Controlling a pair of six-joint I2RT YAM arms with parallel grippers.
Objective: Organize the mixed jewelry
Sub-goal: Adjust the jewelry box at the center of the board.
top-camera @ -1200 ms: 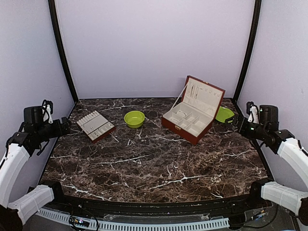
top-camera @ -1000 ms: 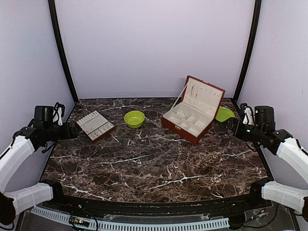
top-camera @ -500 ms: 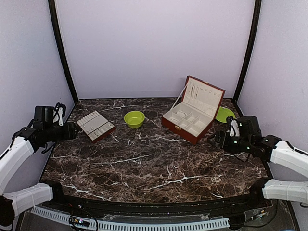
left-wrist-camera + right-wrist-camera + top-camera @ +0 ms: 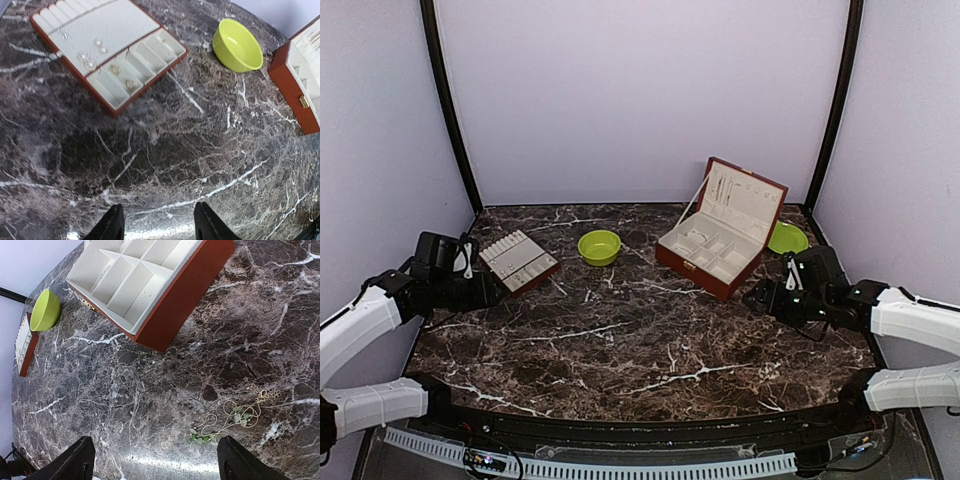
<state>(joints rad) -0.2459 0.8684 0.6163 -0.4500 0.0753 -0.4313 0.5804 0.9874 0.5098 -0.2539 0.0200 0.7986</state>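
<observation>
The left pincer (image 4: pixel 159 225), fingers apart, hangs near the tray (image 4: pixel 125 25) by the surface (image 4: pixel 640 340) left edge; the right pincer (image 4: pixel 155 465), also apart, faces a leafy chain (image 4: pixel 238 416).

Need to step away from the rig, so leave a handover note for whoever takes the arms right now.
Left end effector: open, empty, above the dark marble tabletop near the flat cream-lined red-brown tray.
Right end effector: open, empty, over a thin chain with green leaves lying on the tabletop beside the open red-brown hinged box.
Small silvery pieces sit on the tray.
Done: nothing gripped yet.
Left: the chain, probably for the box.
</observation>
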